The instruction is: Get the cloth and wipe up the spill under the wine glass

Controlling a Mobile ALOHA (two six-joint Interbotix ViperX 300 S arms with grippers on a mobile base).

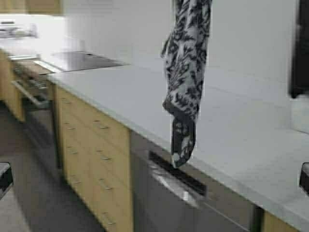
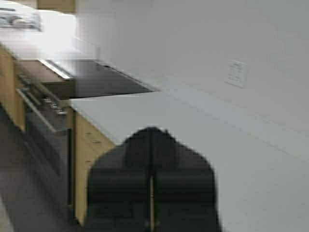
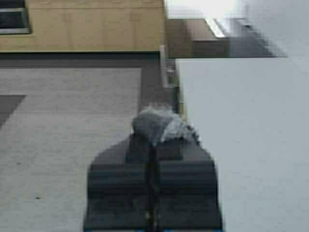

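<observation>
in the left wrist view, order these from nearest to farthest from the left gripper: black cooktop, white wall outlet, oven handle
1. White wall outlet, on the backsplash.
2. Black glass cooktop, set in the counter at its far end.
3. Oven handle, below on the cabinet front; close to the cooktop's rank.

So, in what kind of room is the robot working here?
Most likely a home kitchen: a long pale countertop over wooden drawers, a black cooktop with an oven below it. A patterned cloth hangs over the counter.

Long pale grey countertop (image 1: 231,130) runs over light wood drawers (image 1: 94,145) and a steel dishwasher front (image 1: 188,198). Black cooktop (image 1: 84,60) set flush at its far end. Surface otherwise bare here.
</observation>
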